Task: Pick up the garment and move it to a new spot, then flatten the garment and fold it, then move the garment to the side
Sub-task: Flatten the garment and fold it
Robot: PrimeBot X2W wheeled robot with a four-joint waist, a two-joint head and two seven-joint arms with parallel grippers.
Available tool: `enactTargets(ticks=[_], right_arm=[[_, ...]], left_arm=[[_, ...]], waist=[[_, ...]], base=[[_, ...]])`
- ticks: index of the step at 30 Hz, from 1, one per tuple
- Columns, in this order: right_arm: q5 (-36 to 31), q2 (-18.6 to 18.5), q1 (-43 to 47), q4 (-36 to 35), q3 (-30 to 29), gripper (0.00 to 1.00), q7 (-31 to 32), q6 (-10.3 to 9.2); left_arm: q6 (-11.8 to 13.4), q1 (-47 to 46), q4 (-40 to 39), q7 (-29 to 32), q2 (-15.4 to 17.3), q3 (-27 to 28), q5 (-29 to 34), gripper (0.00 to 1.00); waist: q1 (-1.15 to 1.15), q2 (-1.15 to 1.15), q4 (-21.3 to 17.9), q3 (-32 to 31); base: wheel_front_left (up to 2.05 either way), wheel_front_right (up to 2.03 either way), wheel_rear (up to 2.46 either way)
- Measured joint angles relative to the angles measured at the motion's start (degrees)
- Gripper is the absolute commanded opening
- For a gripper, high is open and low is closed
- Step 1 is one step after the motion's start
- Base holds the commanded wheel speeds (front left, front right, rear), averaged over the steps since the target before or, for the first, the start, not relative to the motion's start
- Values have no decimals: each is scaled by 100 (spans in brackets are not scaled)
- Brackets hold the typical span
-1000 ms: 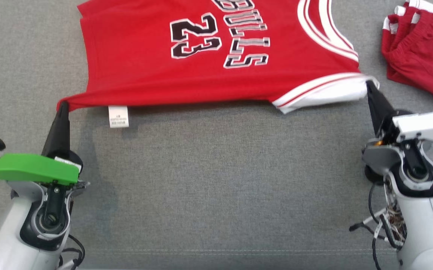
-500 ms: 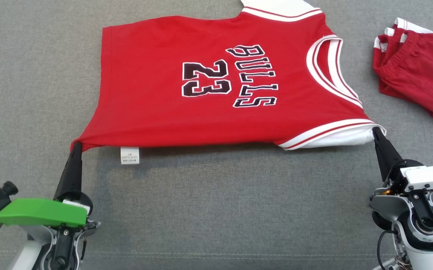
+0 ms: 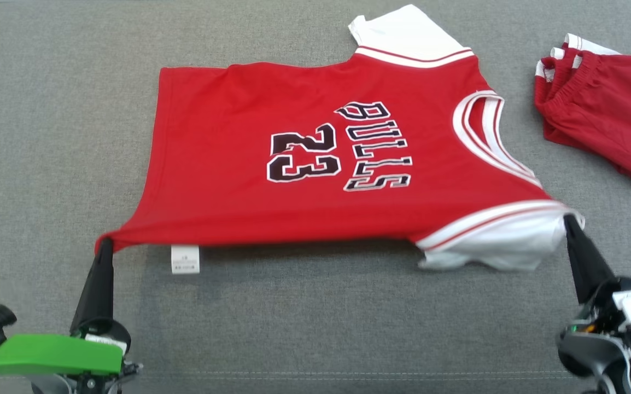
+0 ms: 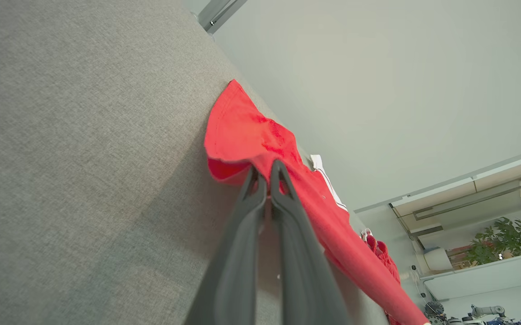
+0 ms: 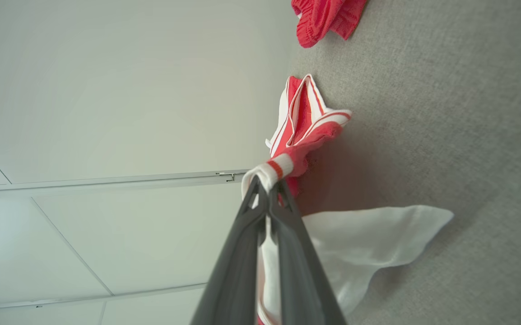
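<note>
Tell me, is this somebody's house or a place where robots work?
Probably a robot lab in an office, not a house: what look like other robot arms stand near a potted plant, and the panelled ceiling looks like an office's.

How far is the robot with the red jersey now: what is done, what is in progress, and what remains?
Done: the jersey is grasped, left gripper shut on its hem corner, right gripper shut on the near sleeve trim. In hand: spreading it flat; the near edge hangs lifted. Left: folding it, then moving it aside.
</note>
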Motion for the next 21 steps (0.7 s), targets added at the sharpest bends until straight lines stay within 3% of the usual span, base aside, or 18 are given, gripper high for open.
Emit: enactTargets(ticks=[6, 14, 21], right_arm=[[-1, 41, 591, 44, 34, 0, 2, -1], [-122, 36, 591, 107, 101, 0, 4, 0], [-643, -162, 388, 393, 202, 0, -5, 0]], left_arm=[[65, 361, -41, 1, -119, 65, 59, 0], [113, 513, -74, 0, -167, 55, 162, 0], [114, 533, 137, 0, -245, -192, 364, 0]], waist=[[0, 0, -11, 4], [0, 0, -63, 67], [0, 0, -89, 172]], base=[[0, 0, 0], [0, 0, 0], [0, 0, 0]])
